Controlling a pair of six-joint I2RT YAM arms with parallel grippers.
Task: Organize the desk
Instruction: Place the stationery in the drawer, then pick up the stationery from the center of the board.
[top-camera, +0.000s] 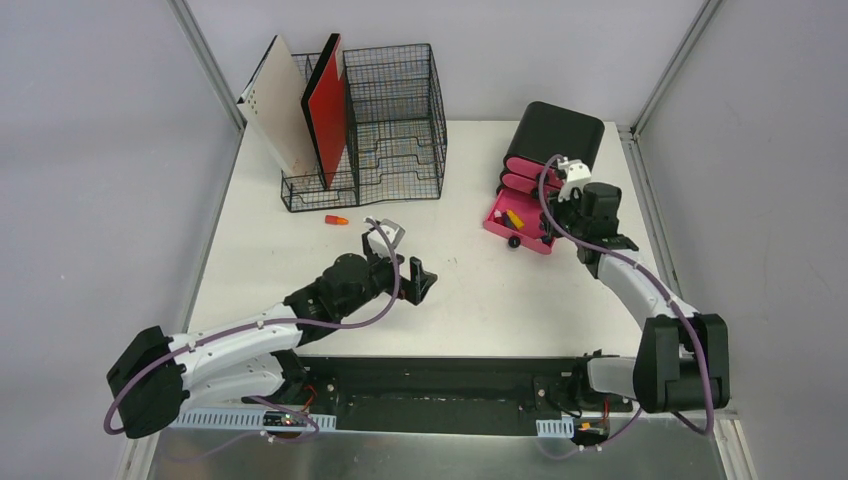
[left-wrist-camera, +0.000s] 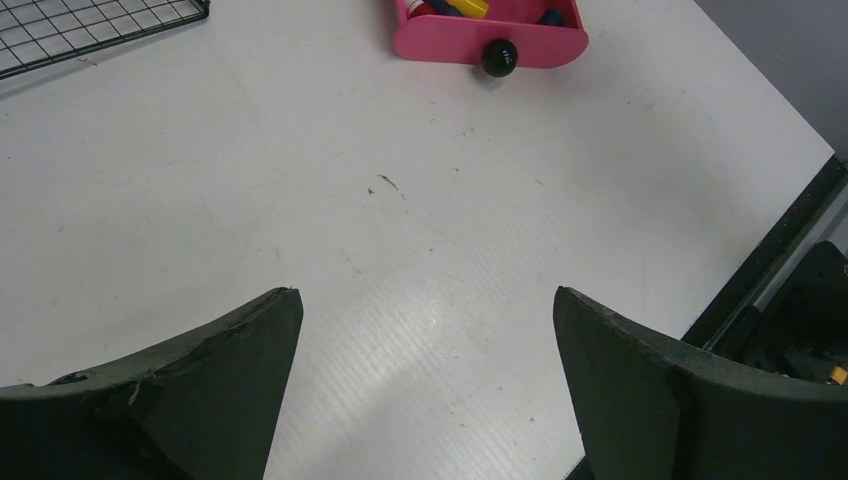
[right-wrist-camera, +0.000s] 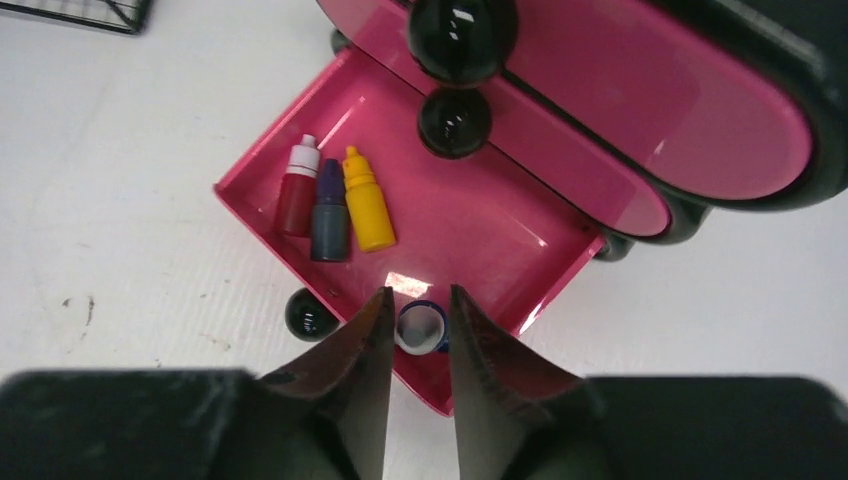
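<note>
The white desk (top-camera: 480, 300) fills the cell floor, with aluminium rails along its sides and a black strip at its near edge; grey walls close it in.

The left arm stretches low from its base toward the middle of the desk. The left gripper (left-wrist-camera: 428, 295) has its jaws spread wide, with nothing but bare tabletop between them.

The right arm bends at the elbow and points the right gripper (right-wrist-camera: 420, 295) down over an open pink drawer (right-wrist-camera: 480, 215). Its jaws are only a narrow slit apart, and a small blue-rimmed round item (right-wrist-camera: 420, 328) shows in the gap; I cannot tell whether it is gripped.

The drawer also holds 3 small bottles: red (right-wrist-camera: 297, 190), dark purple (right-wrist-camera: 330, 215) and yellow (right-wrist-camera: 366, 205). It belongs to a black box (top-camera: 555, 135) at the far right.

At the far left, a black wire-mesh organizer (top-camera: 395, 125) holds a red folder (top-camera: 327, 115) and a beige board (top-camera: 280, 105). A small orange item (top-camera: 336, 219) lies just in front of it.
</note>
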